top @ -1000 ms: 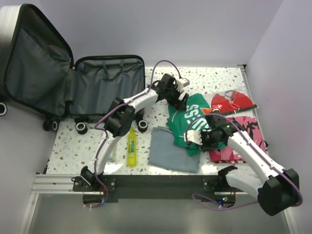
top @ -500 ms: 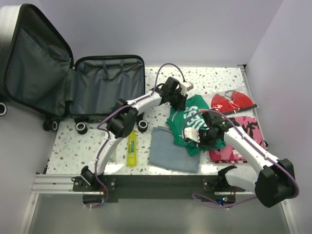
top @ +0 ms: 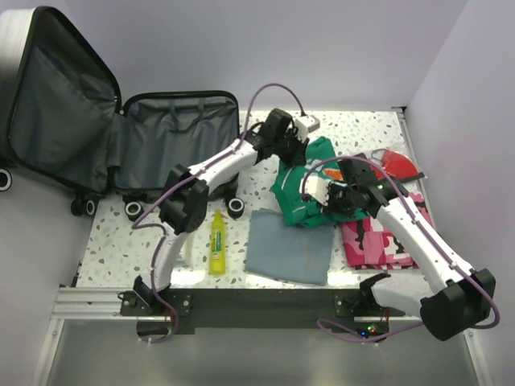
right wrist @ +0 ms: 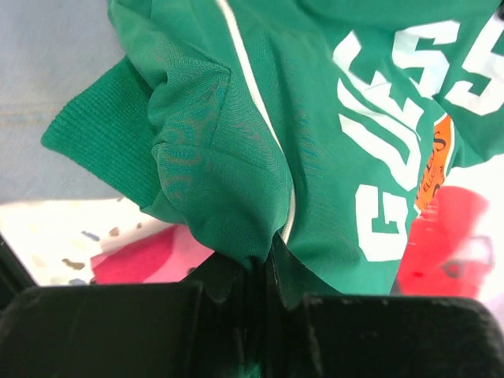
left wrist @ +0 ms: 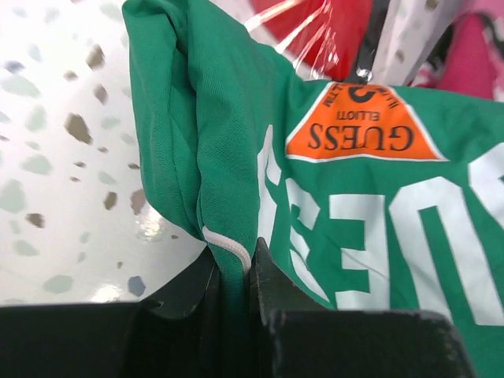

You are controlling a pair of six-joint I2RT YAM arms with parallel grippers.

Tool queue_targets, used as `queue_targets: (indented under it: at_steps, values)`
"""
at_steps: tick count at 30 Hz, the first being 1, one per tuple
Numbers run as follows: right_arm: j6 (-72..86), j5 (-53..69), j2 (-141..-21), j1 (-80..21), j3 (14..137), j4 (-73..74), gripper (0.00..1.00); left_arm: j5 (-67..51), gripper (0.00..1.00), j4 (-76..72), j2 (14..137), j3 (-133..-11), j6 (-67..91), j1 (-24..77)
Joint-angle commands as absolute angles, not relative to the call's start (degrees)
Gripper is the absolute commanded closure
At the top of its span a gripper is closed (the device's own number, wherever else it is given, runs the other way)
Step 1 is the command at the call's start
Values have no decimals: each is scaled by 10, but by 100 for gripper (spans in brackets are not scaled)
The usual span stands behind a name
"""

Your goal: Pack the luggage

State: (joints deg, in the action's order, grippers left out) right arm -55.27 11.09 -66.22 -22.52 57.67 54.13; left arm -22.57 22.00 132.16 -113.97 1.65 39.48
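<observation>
Left hand and right hand pinch the green shirt right of the luggage; nothing packed yet.

Big white "GUESS" lettering runs across the green top. Its orange triangle patch, at 1 o'clock in the left wrist view, reads "GUESS ELLIOT".

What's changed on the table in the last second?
The right gripper has swung away from the bases, dragging the green shirt by its near edge; the left gripper, pinching the far edge, rose almost straight up. The shirt is now bunched. The luggage, yellow bottle and grey cloth stayed put.
</observation>
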Motion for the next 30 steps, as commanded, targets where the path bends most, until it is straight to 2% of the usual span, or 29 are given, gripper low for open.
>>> queue_targets:
  at_steps: [1, 9, 14, 19, 26, 30]
  values:
    - [-520, 107, -645, -233, 640, 539, 100, -225, 100, 189, 1217, -1145, 8, 374]
    - [-502, 87, -700, -269, 756, 488, 100, -187, 100, 192, 1126, -1127, 9, 300]
    - [-532, 73, -777, -290, 816, 369, 100, -131, 100, 178, 1011, -1023, 4, 236]
    - [-599, 114, -919, -319, 902, 286, 100, -63, 100, 172, 896, -915, -14, 180]
    - [-689, 160, -1123, -353, 1055, 173, 100, 32, 100, 176, 802, -777, -11, 92]
    - [-733, 198, -1198, -365, 1093, 68, 100, 83, 100, 166, 757, -714, -11, 75]
